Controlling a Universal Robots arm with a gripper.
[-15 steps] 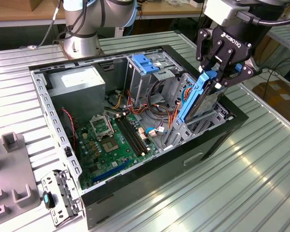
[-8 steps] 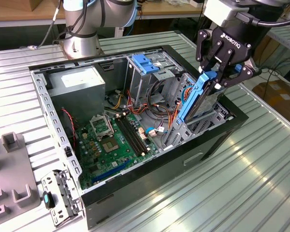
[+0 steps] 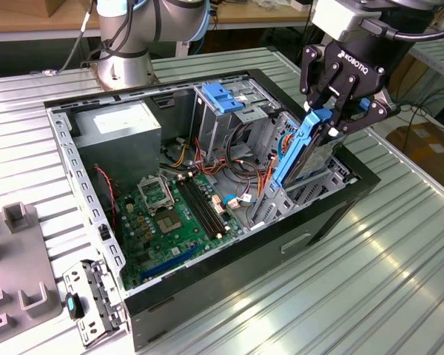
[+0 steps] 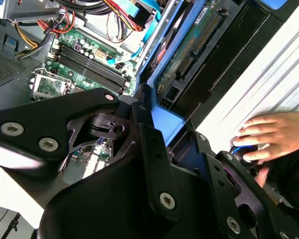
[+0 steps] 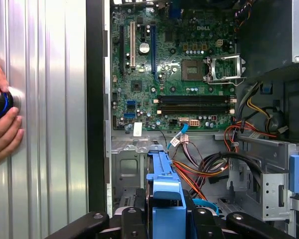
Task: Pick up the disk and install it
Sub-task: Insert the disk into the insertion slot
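**Disk tilted at the bay, tight quarters**

The tool (image 3: 345, 111) is clamped on the top end of the disk (image 3: 296, 151), which leans with its lower end at the bay (image 3: 281, 203) in the case's corner. If it goes in crooked, I'd say its blue frame could jam. Just beyond, orange cables (image 3: 240, 166) might get pinched. Farther off, a hand (image 4: 274, 132) rests on the desk (image 3: 399, 259), close enough to worry me.

It was a robotics lab or workshop: a robot arm's base (image 3: 123, 70) stood on a ribbed aluminium worktable (image 3: 399, 244), an opened desktop computer case (image 3: 229, 277) lay there, and wooden benches (image 3: 22, 21) stood behind.
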